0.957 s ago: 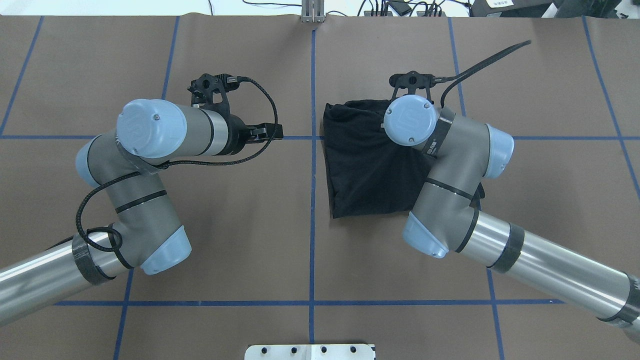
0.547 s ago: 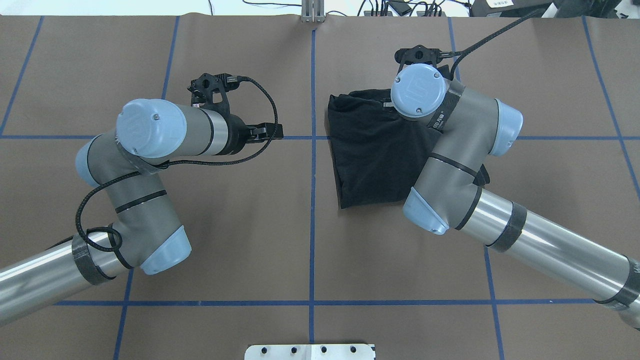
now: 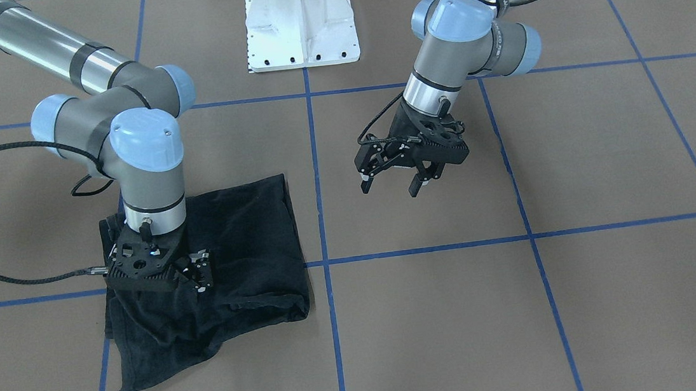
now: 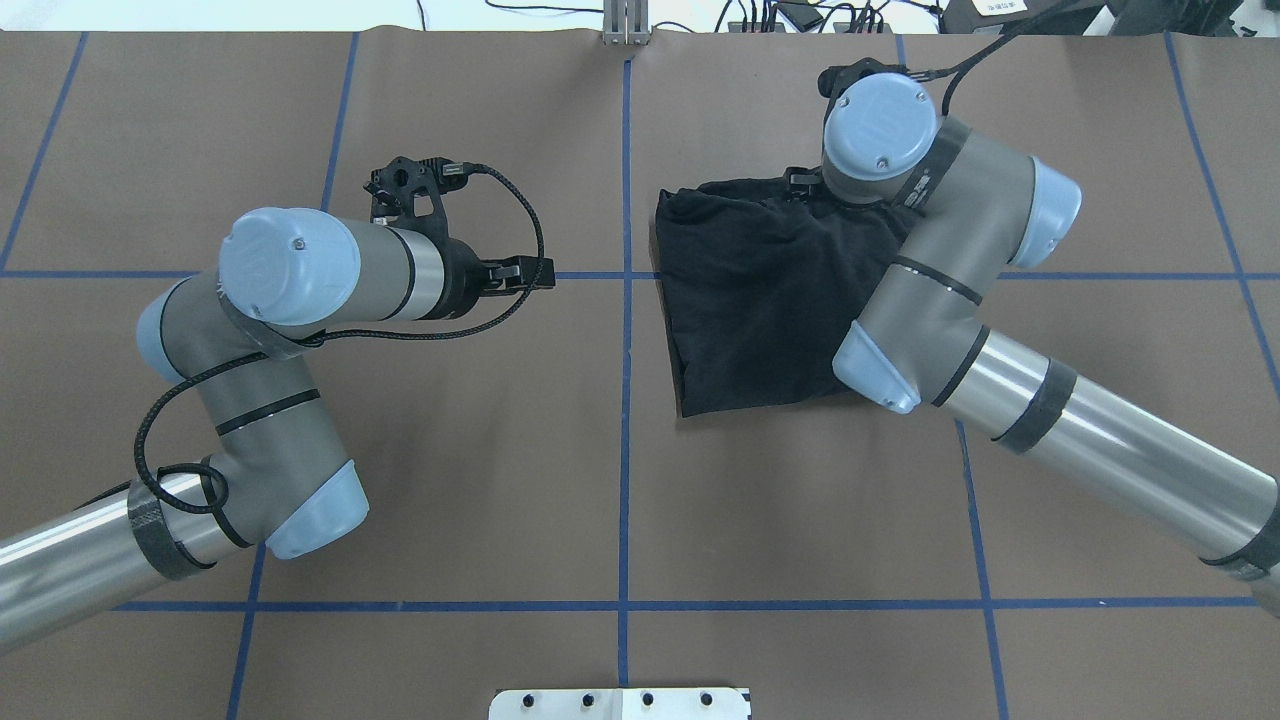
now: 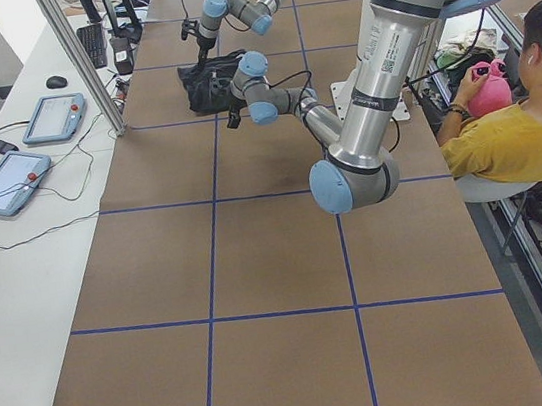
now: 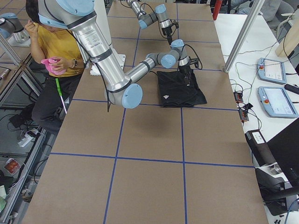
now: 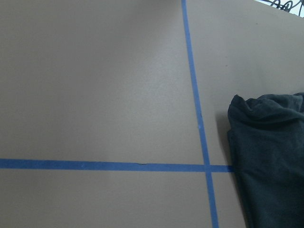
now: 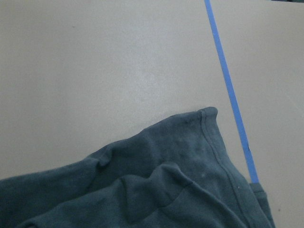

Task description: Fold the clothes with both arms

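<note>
Reaching in from the left of the overhead view, the silver-grey left arm with light blue joint caps carries the black left gripper above the brown paper-covered surface. Its jaws are spread and hold nothing. It hangs near the crossing of two blue tape lines, apart from the garment.

To the right of the middle line lies the black pair of shorts, folded into a rough rectangle. Its far edge is bunched and wrinkled. In the exterior right view a small white logo shows on the upper side of the cloth, too small to read.

Further right, the silver-grey right arm bends over the far right part of the shorts. A black band with white print goes around its wrist, but the letters are not legible. The black right gripper points down at the cloth. Its jaws are apart and do not pinch the fabric. The right wrist view shows only a hemmed corner of the shorts on the surface.

A white base pedestal stands between the arms. Beside the table, in the exterior right view, sit a person in a yellow shirt and two grey touch-screen pendants.
</note>
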`<state>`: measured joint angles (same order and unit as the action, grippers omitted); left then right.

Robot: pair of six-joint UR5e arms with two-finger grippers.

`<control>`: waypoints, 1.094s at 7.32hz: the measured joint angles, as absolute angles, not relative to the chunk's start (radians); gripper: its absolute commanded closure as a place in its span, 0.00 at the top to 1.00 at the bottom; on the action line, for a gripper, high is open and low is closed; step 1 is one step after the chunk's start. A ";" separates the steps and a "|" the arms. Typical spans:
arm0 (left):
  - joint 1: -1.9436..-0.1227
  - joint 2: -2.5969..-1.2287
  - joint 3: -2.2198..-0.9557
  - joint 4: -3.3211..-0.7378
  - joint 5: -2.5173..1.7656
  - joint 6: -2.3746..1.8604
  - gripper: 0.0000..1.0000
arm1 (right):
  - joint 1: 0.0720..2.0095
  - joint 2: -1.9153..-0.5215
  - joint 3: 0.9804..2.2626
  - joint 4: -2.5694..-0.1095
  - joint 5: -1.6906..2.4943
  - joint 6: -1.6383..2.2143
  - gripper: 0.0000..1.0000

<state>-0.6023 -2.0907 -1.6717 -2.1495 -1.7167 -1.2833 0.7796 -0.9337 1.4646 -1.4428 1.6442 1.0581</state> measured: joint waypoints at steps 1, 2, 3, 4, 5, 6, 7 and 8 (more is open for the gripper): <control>-0.610 -2.080 -1.720 -2.091 -1.738 -1.232 0.99 | 0.834 -0.938 1.458 -1.432 1.744 0.994 1.00; -0.634 -2.064 -1.801 -1.975 -1.762 -1.133 0.99 | 0.893 -0.961 1.468 -1.430 1.847 0.922 1.00; -0.680 -2.035 -1.891 -1.851 -1.788 -1.014 0.99 | 0.952 -1.022 1.505 -1.431 1.927 0.843 1.00; -0.758 -1.992 -1.971 -1.750 -1.850 -0.896 0.99 | 1.022 -1.118 1.565 -1.433 1.993 0.738 1.00; -0.856 -1.937 -2.028 -1.687 -1.940 -0.811 0.99 | 1.110 -1.215 1.613 -1.443 2.066 0.610 1.00; -0.948 -1.869 -2.060 -1.656 -2.013 -0.754 0.99 | 1.212 -1.301 1.640 -1.464 2.147 0.465 1.00; -1.028 -1.797 -2.073 -1.642 -2.051 -0.682 0.99 | 1.311 -1.384 1.663 -1.482 2.207 0.323 1.00; -1.116 -1.734 -2.072 -1.624 -2.068 -0.566 0.99 | 1.404 -1.466 1.684 -1.491 2.242 0.195 1.00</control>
